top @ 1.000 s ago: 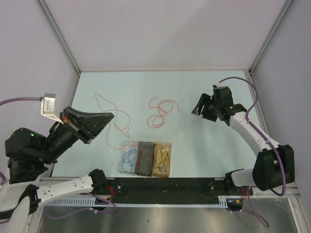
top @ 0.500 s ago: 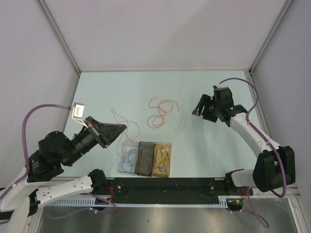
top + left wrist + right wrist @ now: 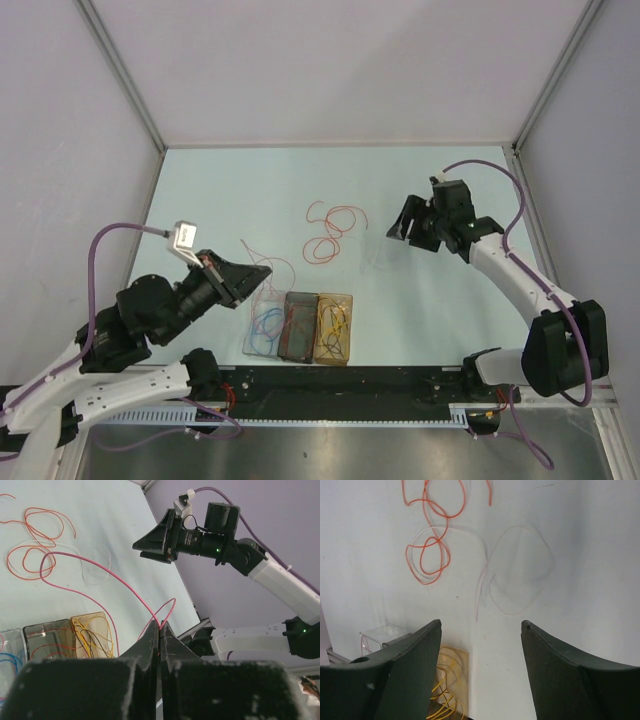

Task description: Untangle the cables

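My left gripper [image 3: 264, 272] [image 3: 160, 626] is shut on a thin red cable [image 3: 283, 264] [image 3: 75, 592] and holds it above the clear box [image 3: 262, 328]. The cable arcs up and back from the fingertips. A tangle of orange cable [image 3: 328, 238] [image 3: 30, 555] [image 3: 431, 555] lies on the table's middle. A pale, nearly clear cable [image 3: 380, 255] [image 3: 520, 575] lies in loops to its right. My right gripper [image 3: 402, 228] [image 3: 481, 625] is open and empty, hovering above the pale cable.
Three small boxes stand in a row at the near edge: the clear one with a blue cable [image 3: 265, 322], a dark one [image 3: 300, 326] [image 3: 47, 640], and an amber one [image 3: 333, 328] [image 3: 451, 675] with yellow cables. The black rail [image 3: 340, 382] runs along the near edge.
My left arm has swung right and down towards the boxes, pulling the red cable off the left of the table. My right gripper has shifted slightly left and stays open.
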